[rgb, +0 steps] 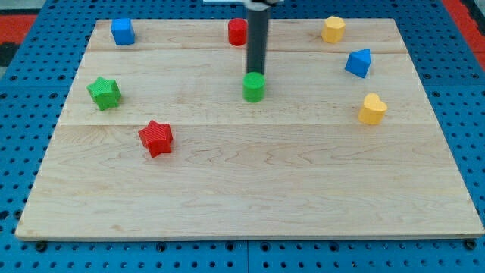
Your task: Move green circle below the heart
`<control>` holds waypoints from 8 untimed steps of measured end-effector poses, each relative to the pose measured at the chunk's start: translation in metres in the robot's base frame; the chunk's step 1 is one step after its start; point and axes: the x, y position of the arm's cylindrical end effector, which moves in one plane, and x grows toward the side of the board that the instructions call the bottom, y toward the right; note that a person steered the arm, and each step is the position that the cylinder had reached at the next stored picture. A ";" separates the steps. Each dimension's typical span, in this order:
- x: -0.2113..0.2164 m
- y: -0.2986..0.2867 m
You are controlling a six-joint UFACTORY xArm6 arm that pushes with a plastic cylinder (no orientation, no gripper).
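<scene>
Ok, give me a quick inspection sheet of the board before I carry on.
Surface: wooden board on blue pegboard, flat.
Job's things: green circle mid-board; yellow heart at the view's right.
Clutter: green star, red star, blue cube, red cylinder, yellow hexagon, blue triangle.
Hand: none fitted; my tip just above the green circle in the view.
Cables: nothing seen.
Surroundings: red patches at the top corners.

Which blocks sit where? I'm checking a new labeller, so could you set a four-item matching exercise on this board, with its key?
Blocks:
1. blue cube
2. green star
3. yellow heart
4. green circle

Places:
A. at the view's right edge
B. just below my tip
C. the view's top left corner
D. at the view's left edge, above the red star

Pairs: 1-C, 2-D, 3-A, 4-B
</scene>
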 end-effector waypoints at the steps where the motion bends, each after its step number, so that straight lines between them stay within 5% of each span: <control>1: 0.050 0.023; 8: 0.067 0.015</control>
